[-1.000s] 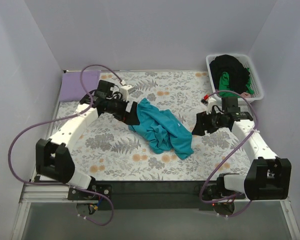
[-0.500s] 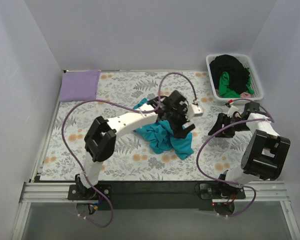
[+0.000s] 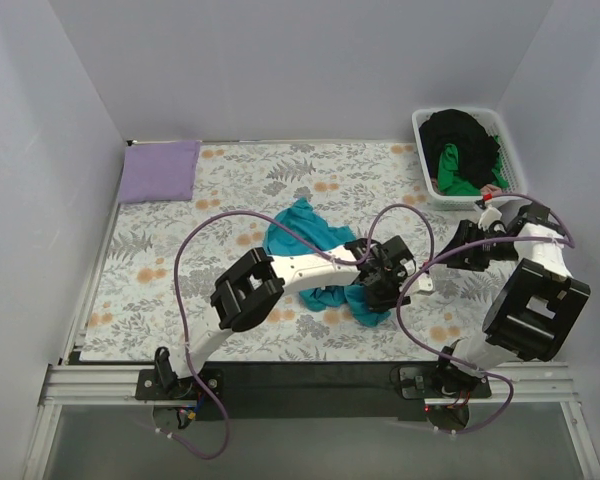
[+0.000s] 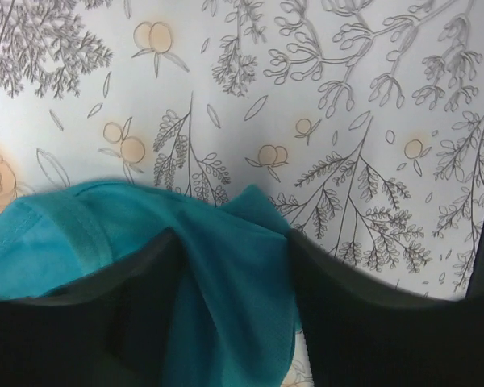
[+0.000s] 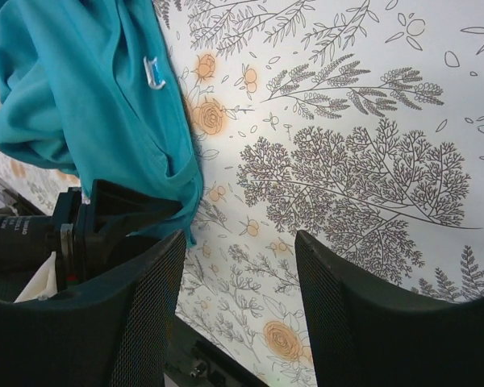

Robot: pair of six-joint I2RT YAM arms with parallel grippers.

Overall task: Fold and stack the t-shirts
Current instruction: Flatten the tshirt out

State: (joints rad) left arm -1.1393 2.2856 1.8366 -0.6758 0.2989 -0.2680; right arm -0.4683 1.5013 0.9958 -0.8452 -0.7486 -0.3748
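Note:
A crumpled teal t-shirt [image 3: 305, 235] lies mid-table on the floral table cloth [image 3: 330, 180]. My left arm reaches across it, and the left gripper [image 3: 385, 285] sits on the shirt's near right corner. In the left wrist view teal cloth [image 4: 226, 282] is bunched between the two dark fingers, and the left gripper [image 4: 234, 242] is closing on it. My right gripper [image 3: 455, 250] hovers right of the shirt, open, with only table cloth between its fingers [image 5: 240, 242]. The teal t-shirt [image 5: 89, 105] also shows at the right wrist view's upper left. A folded lavender t-shirt [image 3: 160, 170] lies at the far left corner.
A white slatted basket [image 3: 424, 158] at the far right holds a black t-shirt [image 3: 462, 130] and a green one [image 3: 455, 160]. White walls close in the table on three sides. Purple cables loop over the left arm.
My left arm swung from the shirt's far left end across to its near right corner, and its jaws are now closing on the cloth. The right arm drew back towards the right.

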